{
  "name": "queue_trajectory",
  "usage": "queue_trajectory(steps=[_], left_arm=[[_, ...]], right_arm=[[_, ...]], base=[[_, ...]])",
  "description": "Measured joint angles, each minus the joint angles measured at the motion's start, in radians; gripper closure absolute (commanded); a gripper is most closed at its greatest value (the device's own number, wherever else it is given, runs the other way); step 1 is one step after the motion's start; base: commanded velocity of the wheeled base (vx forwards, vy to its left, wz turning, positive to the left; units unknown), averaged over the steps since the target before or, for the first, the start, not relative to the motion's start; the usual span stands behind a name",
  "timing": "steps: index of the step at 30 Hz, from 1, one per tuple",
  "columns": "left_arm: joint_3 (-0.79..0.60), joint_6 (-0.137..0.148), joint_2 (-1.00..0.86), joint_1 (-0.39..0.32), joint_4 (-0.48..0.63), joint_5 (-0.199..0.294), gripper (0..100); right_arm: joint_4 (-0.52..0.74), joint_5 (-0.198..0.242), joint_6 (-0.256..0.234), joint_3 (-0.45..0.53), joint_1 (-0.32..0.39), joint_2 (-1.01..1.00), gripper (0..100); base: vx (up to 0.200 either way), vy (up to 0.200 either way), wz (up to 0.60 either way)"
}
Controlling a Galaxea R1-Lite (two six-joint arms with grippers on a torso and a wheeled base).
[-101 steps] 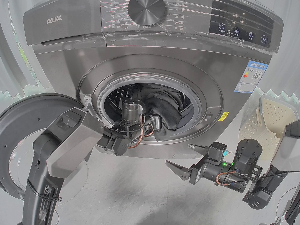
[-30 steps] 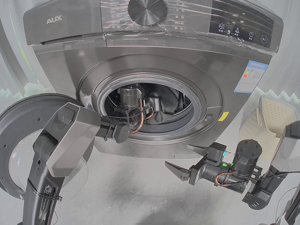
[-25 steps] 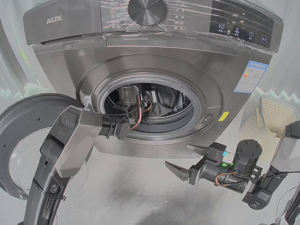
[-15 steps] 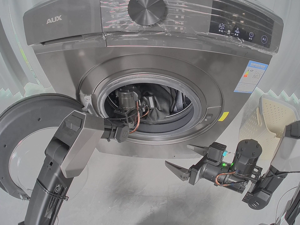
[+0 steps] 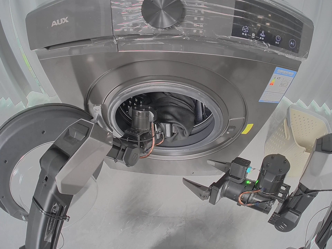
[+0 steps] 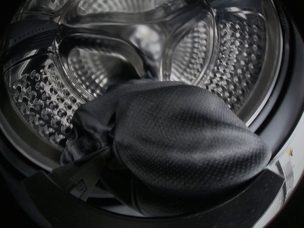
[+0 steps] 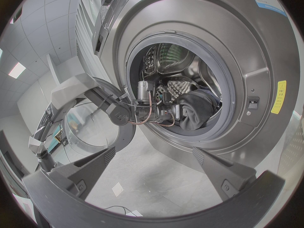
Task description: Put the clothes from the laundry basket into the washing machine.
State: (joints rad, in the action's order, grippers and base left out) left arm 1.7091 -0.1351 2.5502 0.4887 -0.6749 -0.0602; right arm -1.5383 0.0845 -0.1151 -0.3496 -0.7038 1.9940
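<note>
item: black garment point(image 5: 174, 111), bunched at the mouth of the washing machine point(image 5: 103, 66) drum point(image 6: 133, 3), draped over the left end effector point(image 5: 167, 129); jaws look spread wide, one finger point(image 6: 82, 178) bare, nothing clearly pinched. right end effector point(image 5: 196, 171): wide open, empty, near the laundry basket point(image 5: 301, 135). step: loading. next: push cloth deeper, then withdraw without snagging it.

- We see a grey, glossy floor point(image 5: 148, 204) — it carries the washing machine point(image 5: 69, 73), which stands upright at the far side.
- Just beside the machine, on the right, is a cream perforated laundry basket point(image 5: 297, 135) — its base is hidden.
- A small white slip point(image 7: 117, 189) lies flat on the floor.
</note>
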Motion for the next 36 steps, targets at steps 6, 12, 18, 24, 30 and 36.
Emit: queue_trajectory(steps=[6,12,18,24,30,36], left_arm=[[-0.168,0.072,-0.09,-0.001,-0.001,0.087,0],[-0.227,0.112,-0.131,0.002,-0.041,0.13,0],[-0.278,0.114,-0.154,0.005,-0.087,0.131,0],[-0.374,0.126,-0.188,0.002,-0.124,0.116,0],[-0.412,0.13,-0.217,-0.006,-0.158,0.103,0],[-0.437,0.134,-0.228,-0.02,-0.203,0.083,0]], right_arm=[[0.0,0.0,0.0,0.0,-0.001,0.0,0],[0.0,-0.001,-0.002,-0.005,0.003,0.0,0],[-0.001,-0.012,-0.017,-0.063,0.002,0.034,0],[-0.001,-0.031,-0.073,-0.156,0.0,0.091,0],[0.01,-0.038,-0.118,-0.275,-0.001,0.131,0],[0.02,-0.079,-0.142,-0.404,0.004,0.194,0]], base=[[0.0,0.0,0.0],[0.0,0.0,0.0],[0.0,0.0,0.0],[0.0,0.0,0.0],[0.0,0.0,0.0],[0.0,0.0,0.0]])
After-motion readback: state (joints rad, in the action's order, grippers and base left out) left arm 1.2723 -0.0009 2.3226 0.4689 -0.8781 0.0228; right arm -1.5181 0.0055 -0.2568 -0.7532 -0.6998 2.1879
